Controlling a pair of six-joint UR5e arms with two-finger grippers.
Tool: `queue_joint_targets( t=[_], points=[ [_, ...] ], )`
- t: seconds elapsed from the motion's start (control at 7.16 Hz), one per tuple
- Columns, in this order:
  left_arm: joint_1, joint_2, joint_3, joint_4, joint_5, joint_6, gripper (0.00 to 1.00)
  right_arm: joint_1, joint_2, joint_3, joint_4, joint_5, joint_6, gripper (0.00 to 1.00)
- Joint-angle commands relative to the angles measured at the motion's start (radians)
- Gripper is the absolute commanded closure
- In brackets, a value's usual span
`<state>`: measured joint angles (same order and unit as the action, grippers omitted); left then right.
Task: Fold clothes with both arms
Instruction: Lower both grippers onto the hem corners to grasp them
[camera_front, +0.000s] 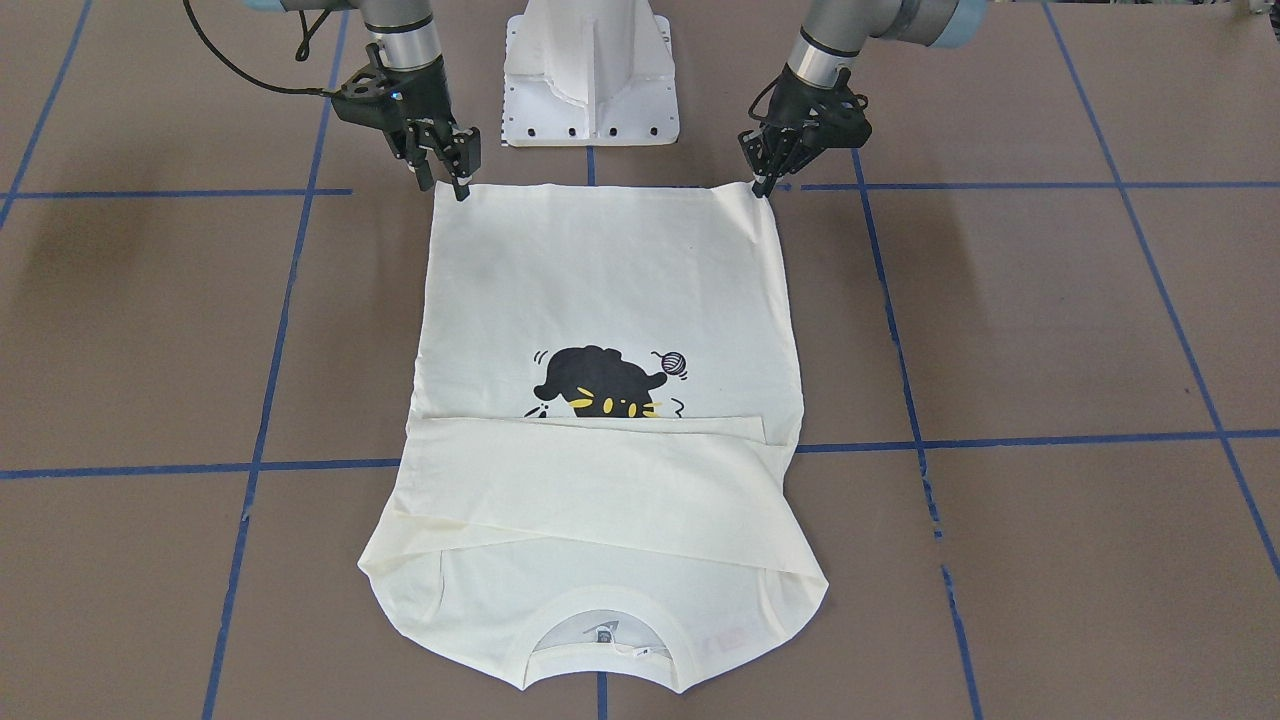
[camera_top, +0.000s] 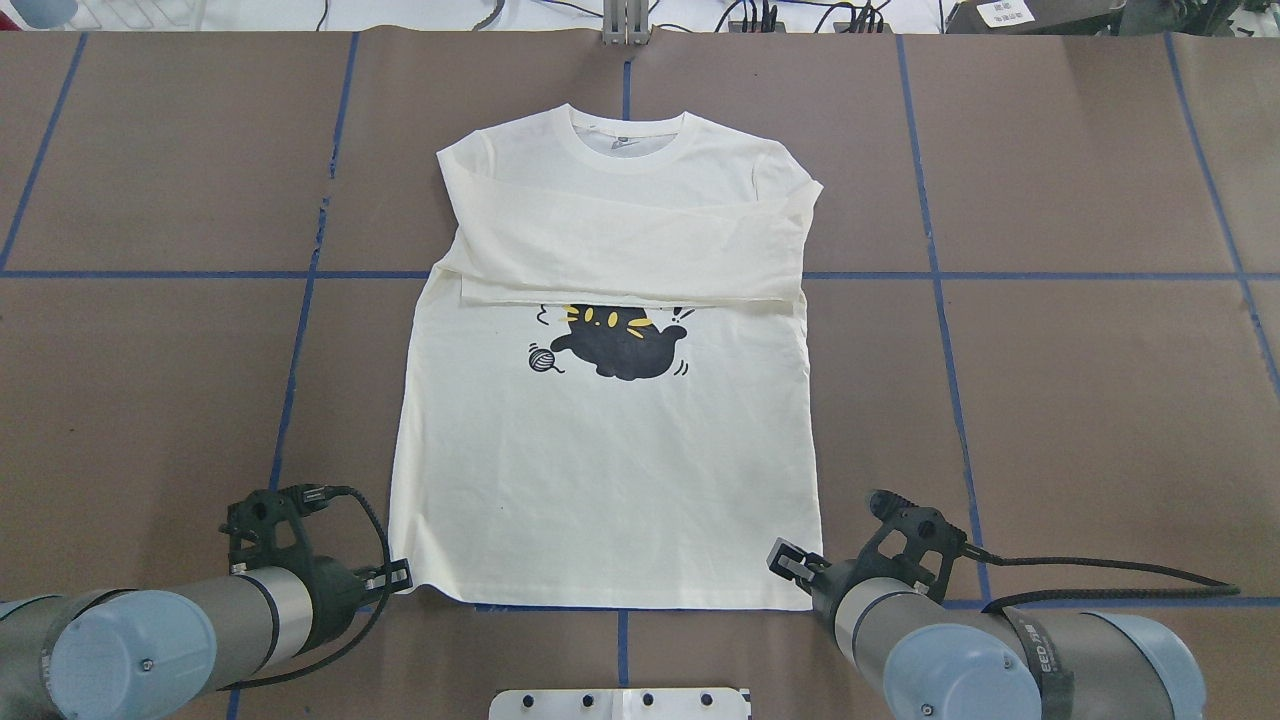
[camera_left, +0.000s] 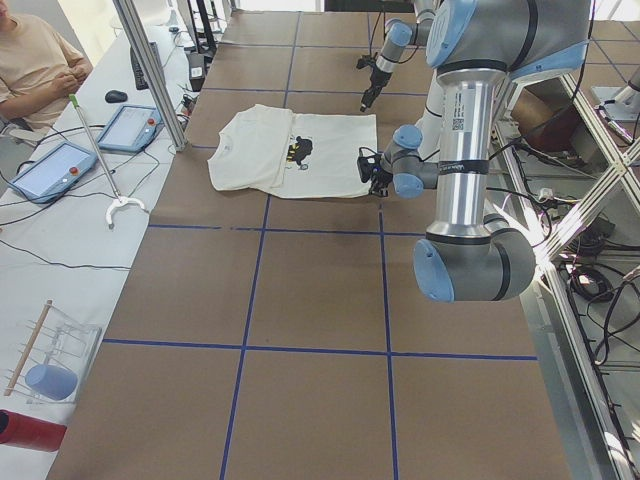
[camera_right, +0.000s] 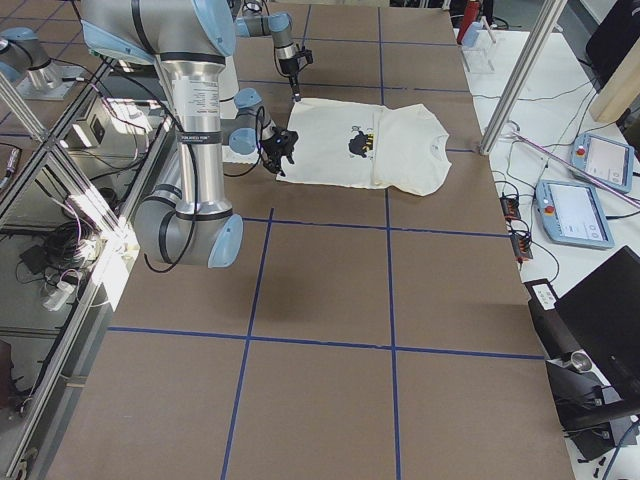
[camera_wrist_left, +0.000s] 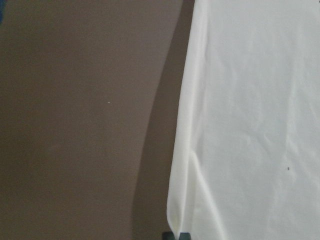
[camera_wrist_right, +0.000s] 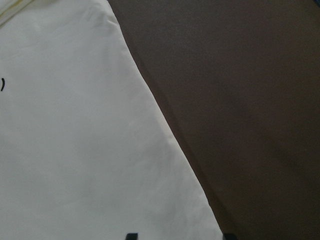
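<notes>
Both arms reach forward and low, with the wrists tipped down.
In the overhead view the left arm (camera_top: 150, 640) enters at 7 o'clock and the right arm (camera_top: 1000, 660) at 5 o'clock. The left gripper (camera_front: 762, 182) has its fingers pinched together, while the right gripper (camera_front: 446, 186) has its fingers spread apart.

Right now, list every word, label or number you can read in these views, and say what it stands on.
"EED": on the black strap round the right arm; the characters after it are unclear.
Neck label of the shirt: too small to read.
Sticker on the left arm: too small to read.
Nothing else is legible.
</notes>
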<state>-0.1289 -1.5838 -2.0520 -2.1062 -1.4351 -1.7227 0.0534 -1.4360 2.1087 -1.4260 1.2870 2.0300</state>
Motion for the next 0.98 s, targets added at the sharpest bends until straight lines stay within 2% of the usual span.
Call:
queue_joint_targets(
  t=[0.0,0.28,0.42,0.56,0.7,0.84],
  points=[
    [0.000,0.001,0.000,0.000,-0.001,0.002,1.00,-0.026,-0.015,-0.013,-0.001,-0.009,0.001,0.38],
    [0.000,0.001,0.001,0.000,-0.002,0.002,1.00,-0.040,-0.018,-0.036,-0.002,-0.012,0.004,0.42],
    [0.000,0.002,0.001,0.000,-0.002,0.002,1.00,-0.044,-0.014,-0.036,-0.002,-0.024,0.013,0.57],
    [0.000,0.002,0.001,0.000,-0.001,0.002,1.00,-0.044,0.000,-0.035,-0.002,-0.037,0.016,0.90],
    [0.000,0.001,0.001,-0.002,-0.002,0.002,1.00,-0.044,-0.001,-0.036,-0.002,-0.037,0.016,1.00],
    [0.000,0.001,0.001,-0.002,-0.002,0.002,1.00,-0.044,-0.003,-0.035,-0.002,-0.040,0.016,1.00]
  ],
)
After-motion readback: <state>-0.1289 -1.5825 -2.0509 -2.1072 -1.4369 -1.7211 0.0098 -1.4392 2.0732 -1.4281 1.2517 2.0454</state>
